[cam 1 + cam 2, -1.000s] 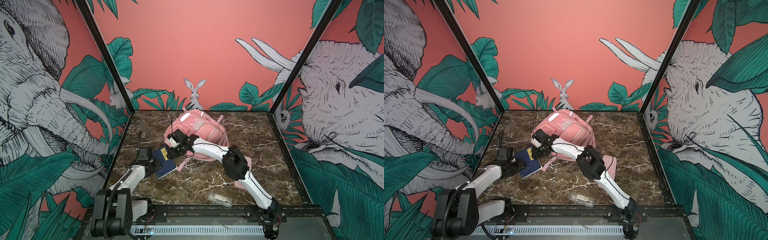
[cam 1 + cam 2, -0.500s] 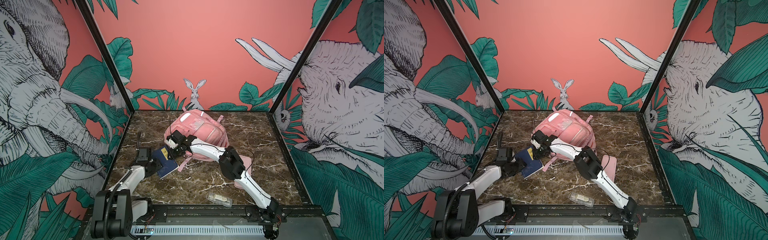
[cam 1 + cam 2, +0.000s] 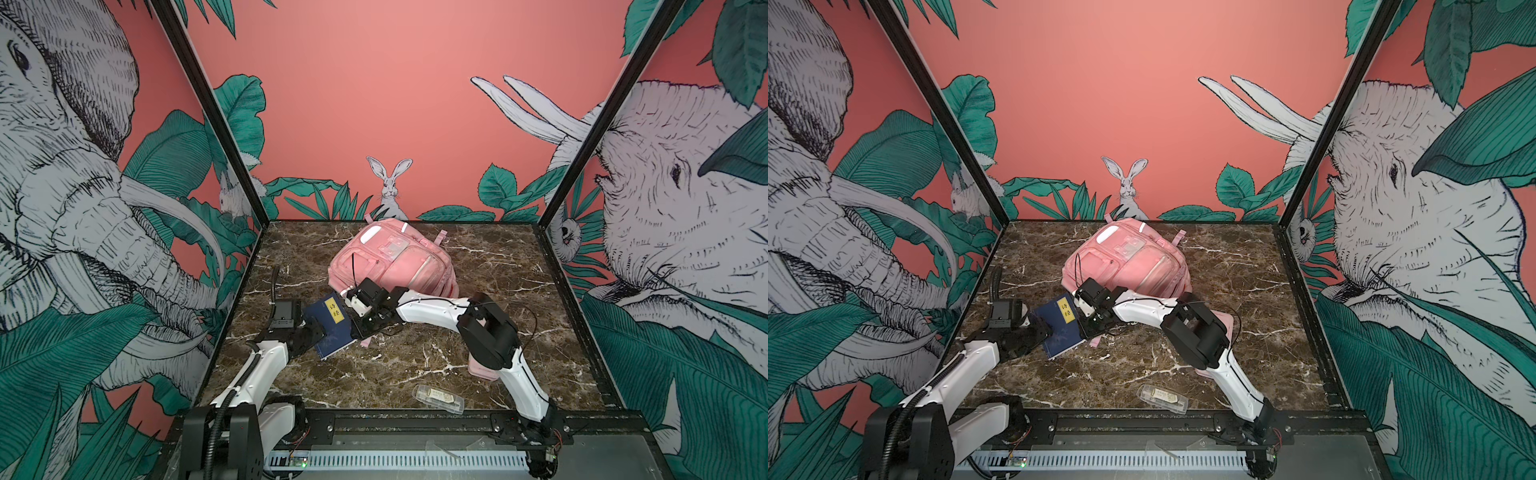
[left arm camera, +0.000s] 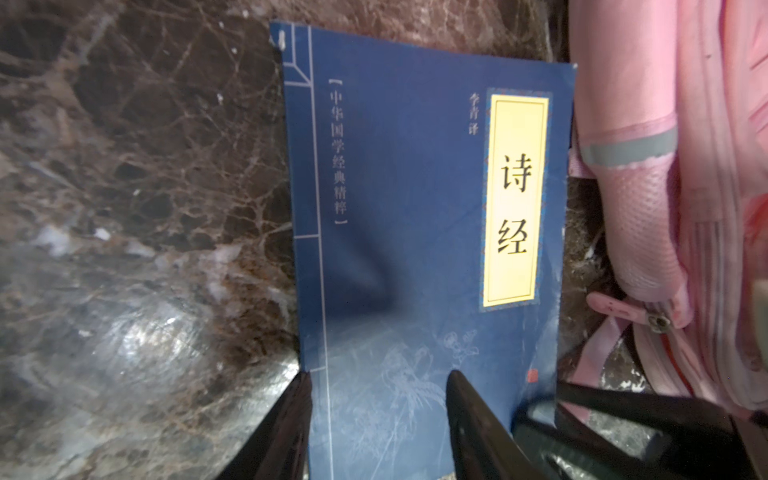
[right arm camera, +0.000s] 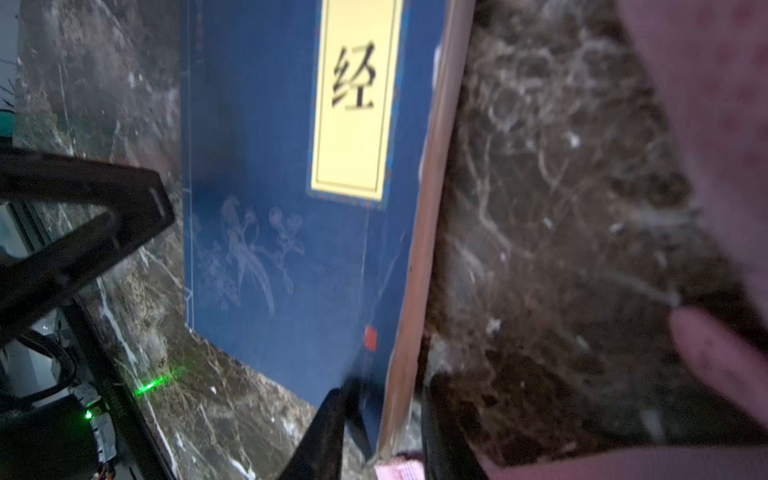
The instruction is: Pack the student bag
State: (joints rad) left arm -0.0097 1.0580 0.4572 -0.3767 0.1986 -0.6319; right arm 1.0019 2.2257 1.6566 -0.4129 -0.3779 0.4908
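The student bag, a soft pink backpack, lies at the back middle of the marble floor. Just in front and left of it, a blue book with a yellow title label sits tilted between my two grippers. My right gripper reaches across and is open around the book's page edge. My left gripper is open at the book's opposite end. One finger sits by the spine and the other over the cover. The bag's side lies close beside the book.
A clear plastic case lies near the front edge. A flat pink item is mostly hidden under my right arm's elbow. A loose pink strap lies beneath the book's corner. Black frame posts and patterned walls close in three sides.
My right gripper has moved a little to the right and toward the front, and the right elbow has shifted slightly forward. The left arm and the bag have stayed put.
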